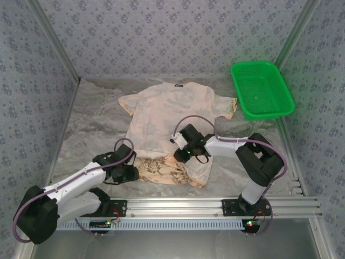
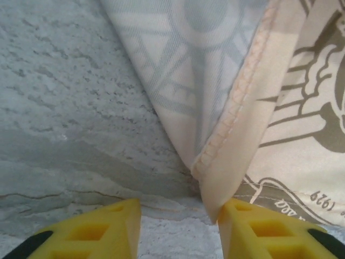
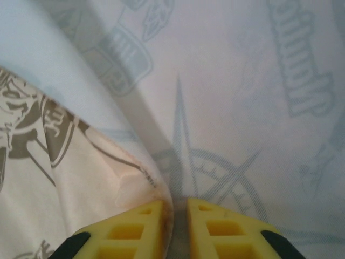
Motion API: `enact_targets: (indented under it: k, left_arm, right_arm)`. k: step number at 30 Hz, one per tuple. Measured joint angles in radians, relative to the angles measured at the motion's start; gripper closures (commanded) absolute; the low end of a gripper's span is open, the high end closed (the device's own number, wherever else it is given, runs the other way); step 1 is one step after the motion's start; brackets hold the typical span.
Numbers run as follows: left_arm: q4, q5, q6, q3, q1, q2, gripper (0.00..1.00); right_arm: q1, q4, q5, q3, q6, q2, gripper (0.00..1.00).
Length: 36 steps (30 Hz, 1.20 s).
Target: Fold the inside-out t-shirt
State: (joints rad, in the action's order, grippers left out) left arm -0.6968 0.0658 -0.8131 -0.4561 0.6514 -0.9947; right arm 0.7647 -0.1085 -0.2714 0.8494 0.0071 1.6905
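Patterned walls close in a grey marbled table (image 1: 89, 127), and from above the t-shirt (image 1: 172, 110) lies flat in its middle, pale reverse up, collar away from me, its near edge turned over so a band of dark print shows; a green basket (image 1: 253, 63) sits well apart at the far right. My left gripper (image 1: 128, 174) is at that band's left corner, my right gripper (image 1: 185, 155) on its far edge toward the right. Through my left wrist, my yellow fingers (image 2: 91, 232) stand well apart with nothing clamped, the stitched hem (image 2: 240, 102) corner just beside the right one. Through my right wrist, my fingertips (image 3: 126, 232) are nearly together over the fold's edge; I cannot tell whether they pinch cloth. Thin, limp cotton like this will likely sag and slip, so I would grip the doubled hem.
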Motion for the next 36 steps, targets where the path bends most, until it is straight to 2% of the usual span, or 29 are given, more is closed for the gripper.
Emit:
enact_targets:
  k: [2, 7, 11, 14, 19, 25, 27, 31, 36]
  left_arm:
    - [-0.022, -0.016, 0.003, -0.026, 0.003, 0.000, 0.51]
    - [-0.029, -0.076, 0.043, -0.134, 0.003, -0.041, 0.47]
    - [0.024, -0.110, 0.098, -0.207, -0.001, -0.153, 0.52]
    - [0.088, -0.068, 0.119, -0.219, -0.050, -0.222, 0.56]
    - [0.180, 0.003, 0.137, -0.220, -0.159, -0.285, 0.62]
    - [0.254, 0.107, 0.141, -0.267, -0.266, -0.366, 0.63]
    - [0.274, 0.138, 0.143, -0.300, -0.270, -0.389, 0.63]
    - [0.321, 0.207, 0.140, -0.337, -0.292, -0.425, 0.63]
    - [0.322, 0.237, 0.149, -0.344, -0.316, -0.432, 0.62]
  right_arm:
    - [0.009, 0.003, 0.019, -0.001, -0.014, -0.019, 0.64]
    - [0.050, 0.018, 0.050, -0.004, -0.145, -0.111, 0.59]
    - [0.127, 0.043, 0.018, -0.003, -0.312, -0.129, 0.58]
    - [0.158, 0.077, -0.034, 0.003, -0.381, -0.099, 0.57]
    - [0.186, 0.210, -0.074, 0.024, -0.409, 0.009, 0.52]
    - [0.239, 0.393, -0.002, 0.043, -0.404, 0.144, 0.50]
    - [0.249, 0.451, 0.042, 0.043, -0.403, 0.172, 0.57]
    - [0.238, 0.526, 0.102, 0.043, -0.390, 0.189, 0.85]
    - [0.204, 0.586, 0.119, 0.043, -0.367, 0.189, 0.97]
